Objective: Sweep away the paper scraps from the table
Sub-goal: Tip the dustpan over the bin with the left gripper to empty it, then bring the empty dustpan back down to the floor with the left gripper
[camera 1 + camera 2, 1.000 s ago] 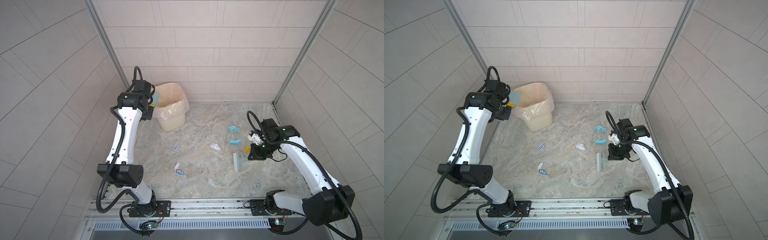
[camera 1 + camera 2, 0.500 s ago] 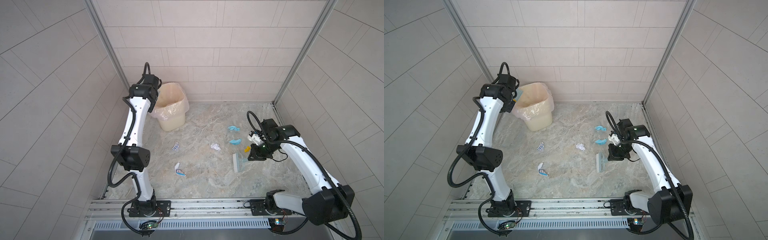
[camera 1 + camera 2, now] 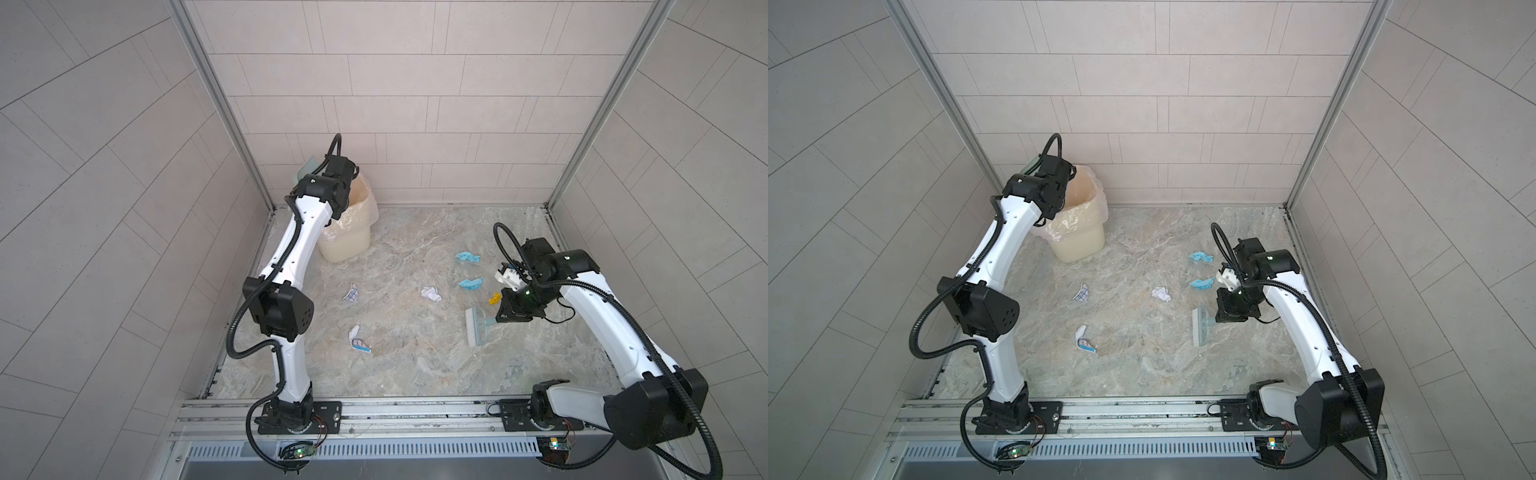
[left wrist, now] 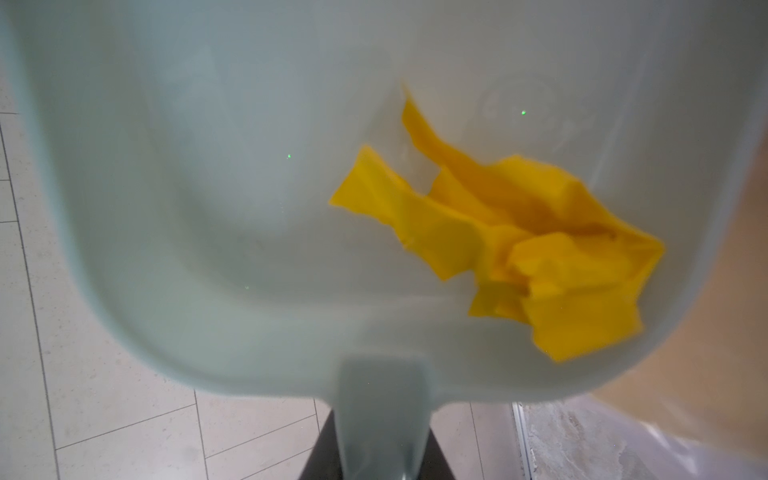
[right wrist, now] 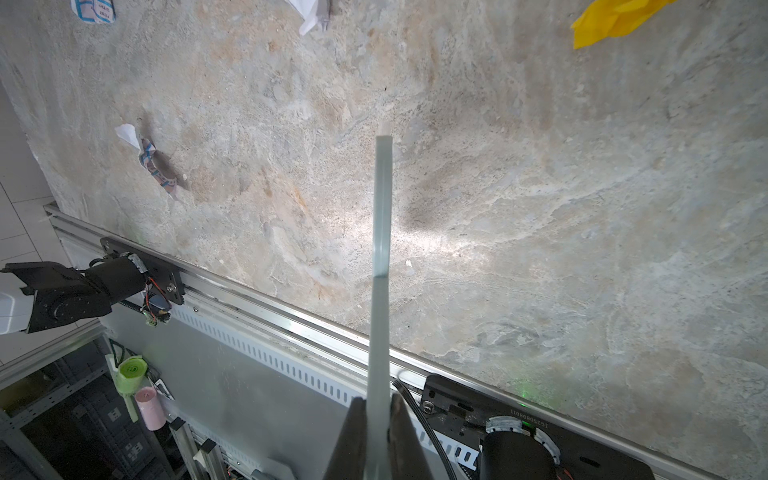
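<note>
Several paper scraps lie on the table (image 3: 415, 374): two light blue (image 3: 468, 257) (image 3: 471, 283), one white (image 3: 431, 294), one yellow (image 3: 494, 298) and two with blue print (image 3: 351, 293) (image 3: 358, 338). My right gripper (image 3: 500, 320) (image 5: 378, 419) is shut on the handle of the pale blue brush (image 3: 473, 328) (image 5: 383, 208), which is held above the table near the yellow scrap. My left gripper (image 4: 382, 461) is shut on the handle of the pale blue dustpan (image 4: 249, 208), raised at the bin's far left rim. Another yellow scrap (image 4: 519, 249) lies in the pan.
A cream bin (image 3: 347, 224) (image 3: 1077, 224) lined with a clear bag stands in the back left corner. Tiled walls close three sides. A metal rail (image 3: 415, 409) with both arm bases runs along the front edge.
My left arm has swung from the left wall toward the bin, carrying the dustpan up to the bin's rim. The right arm and brush have not moved.
</note>
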